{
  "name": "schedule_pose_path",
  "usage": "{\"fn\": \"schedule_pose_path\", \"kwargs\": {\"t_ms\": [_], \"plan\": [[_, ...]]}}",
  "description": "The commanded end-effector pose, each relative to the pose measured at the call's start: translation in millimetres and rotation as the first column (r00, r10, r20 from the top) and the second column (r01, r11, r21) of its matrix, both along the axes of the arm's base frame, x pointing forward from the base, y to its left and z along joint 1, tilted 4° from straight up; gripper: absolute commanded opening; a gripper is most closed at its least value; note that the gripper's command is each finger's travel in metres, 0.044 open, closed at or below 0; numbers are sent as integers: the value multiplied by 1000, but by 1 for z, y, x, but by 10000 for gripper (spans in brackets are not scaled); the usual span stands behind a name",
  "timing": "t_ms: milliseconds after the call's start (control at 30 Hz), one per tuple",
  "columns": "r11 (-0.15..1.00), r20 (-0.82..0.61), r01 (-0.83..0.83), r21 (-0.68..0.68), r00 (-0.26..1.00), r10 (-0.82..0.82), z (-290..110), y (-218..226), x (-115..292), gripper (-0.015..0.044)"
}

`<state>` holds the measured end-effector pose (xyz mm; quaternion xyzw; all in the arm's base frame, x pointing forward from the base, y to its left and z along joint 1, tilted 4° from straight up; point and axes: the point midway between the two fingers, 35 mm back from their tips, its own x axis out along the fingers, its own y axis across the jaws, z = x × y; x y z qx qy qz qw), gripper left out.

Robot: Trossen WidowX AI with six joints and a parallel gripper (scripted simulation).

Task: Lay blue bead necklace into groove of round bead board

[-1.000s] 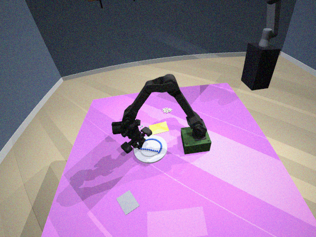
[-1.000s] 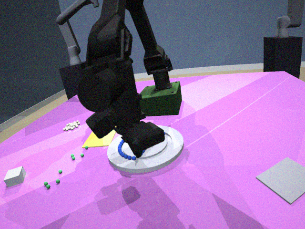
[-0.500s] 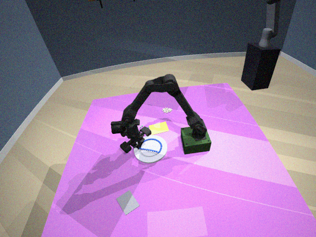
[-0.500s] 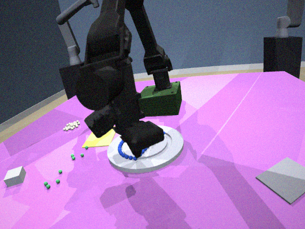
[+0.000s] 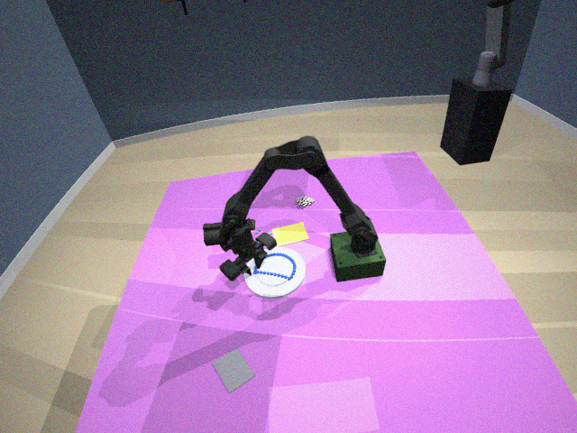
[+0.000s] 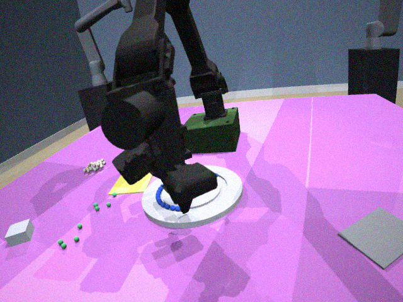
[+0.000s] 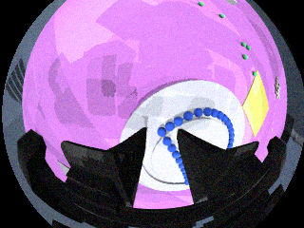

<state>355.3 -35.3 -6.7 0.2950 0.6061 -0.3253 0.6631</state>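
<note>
The round white bead board (image 5: 275, 287) (image 6: 229, 191) (image 7: 147, 120) lies on the pink mat next to the arm's green base. The blue bead necklace (image 5: 294, 266) (image 6: 158, 197) (image 7: 209, 112) lies on the board in a loop, partly along the groove. My gripper (image 5: 251, 269) (image 6: 184, 207) (image 7: 162, 132) is low over the board's left edge, tips down at the board. Its fingers stand apart, with one end of the necklace lying between them on the board. In the exterior view the gripper hides most of the necklace.
A yellow card (image 5: 289, 233) (image 6: 130, 187) (image 7: 256, 108) lies just behind the board. A pile of white beads (image 5: 305, 201) (image 6: 94, 165), loose green beads (image 6: 78, 226), a grey cube (image 6: 19, 231) and a flat grey tile (image 5: 233, 370) (image 6: 377, 237) lie on the mat. The green base (image 5: 356, 262) stands right of the board.
</note>
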Motion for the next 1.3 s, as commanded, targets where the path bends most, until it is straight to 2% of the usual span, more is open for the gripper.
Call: {"fn": "schedule_pose_path", "kwargs": {"t_ms": [0, 233, 867, 933, 1000, 1100, 1167, 1267], "plan": [[1000, 1, 0, 0, 1000, 0, 0, 0, 0, 263], [1000, -5, 0, 0, 1000, 0, 1, 0, -1, 440], [1000, -5, 3, 1, 1000, -3, 6, 0, -1, 440], [998, -11, -65, -2, 998, 65, 10, 1, -2, 387], [968, -26, -250, -8, 968, 249, 19, 3, -6, 335], [856, -51, -516, -13, 856, 515, 32, 7, -11, 256], [819, -56, -573, -12, 818, 572, 36, 7, -13, 204], [819, -56, -573, -12, 818, 572, 36, 7, -13, 125]]}}
